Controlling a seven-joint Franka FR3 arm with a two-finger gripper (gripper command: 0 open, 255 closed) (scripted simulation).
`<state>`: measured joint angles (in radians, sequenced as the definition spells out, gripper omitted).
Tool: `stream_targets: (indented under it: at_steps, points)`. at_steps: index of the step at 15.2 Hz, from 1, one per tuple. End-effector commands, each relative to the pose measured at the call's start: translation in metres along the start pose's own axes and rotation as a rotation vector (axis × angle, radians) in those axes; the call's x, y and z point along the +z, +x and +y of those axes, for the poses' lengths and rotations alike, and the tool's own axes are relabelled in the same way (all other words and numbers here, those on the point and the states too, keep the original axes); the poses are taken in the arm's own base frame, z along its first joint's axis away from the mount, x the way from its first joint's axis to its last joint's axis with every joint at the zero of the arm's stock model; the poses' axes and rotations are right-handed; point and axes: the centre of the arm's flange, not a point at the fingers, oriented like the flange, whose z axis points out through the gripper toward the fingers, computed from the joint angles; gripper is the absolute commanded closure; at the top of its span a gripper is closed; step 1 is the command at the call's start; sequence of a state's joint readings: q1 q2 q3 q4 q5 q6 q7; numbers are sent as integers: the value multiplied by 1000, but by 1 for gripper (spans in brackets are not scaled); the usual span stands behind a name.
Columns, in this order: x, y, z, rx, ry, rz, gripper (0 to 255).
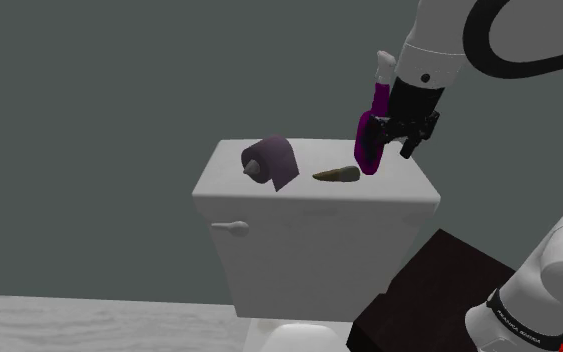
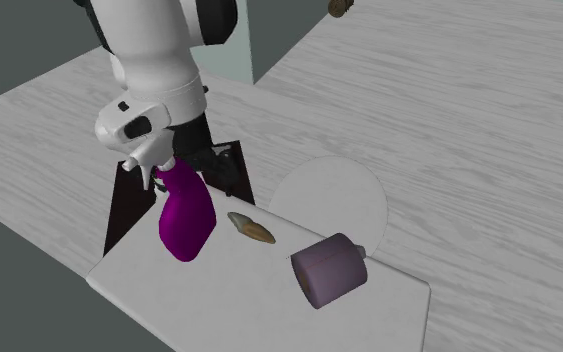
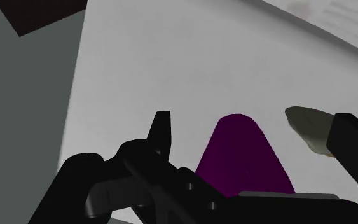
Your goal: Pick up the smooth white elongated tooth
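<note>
Gripper (image 3: 254,118) spread wide around a bottle on a toilet tank (image 1: 299,250)

On the white tank's lid stand a purple spray bottle (image 1: 369,140) and a dull purple paper roll (image 1: 272,162). Between them the small brownish tooth (image 1: 337,175) lies flat. The black fingers stand apart on either side of the bottle, not touching it.

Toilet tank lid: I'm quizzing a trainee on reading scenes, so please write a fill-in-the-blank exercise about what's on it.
The spray bottle standing on the tank lid is ____ in colour.
The tooth lies ____ the spray bottle and the paper roll.
In the wrist view, the gripper has the ____ between its open fingers.
Missing words: purple; between; spray bottle.
</note>
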<state>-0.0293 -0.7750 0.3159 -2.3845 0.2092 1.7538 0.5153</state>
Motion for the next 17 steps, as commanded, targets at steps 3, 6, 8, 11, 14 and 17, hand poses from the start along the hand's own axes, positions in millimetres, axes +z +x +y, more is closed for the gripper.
stream_targets:
  at_steps: [3, 6, 8, 11, 14, 17]
  points:
    - [3, -2, -51, 143, 18, 3, 0]
    - [4, 2, -88, 245, 31, 5, 0]
    - [4, 7, -113, 314, 39, 7, 0]
    - [4, 17, -149, 416, 52, 10, 0]
    - [4, 30, -184, 519, 65, 12, 0]
    - [4, 47, -218, 621, 77, 15, 0]
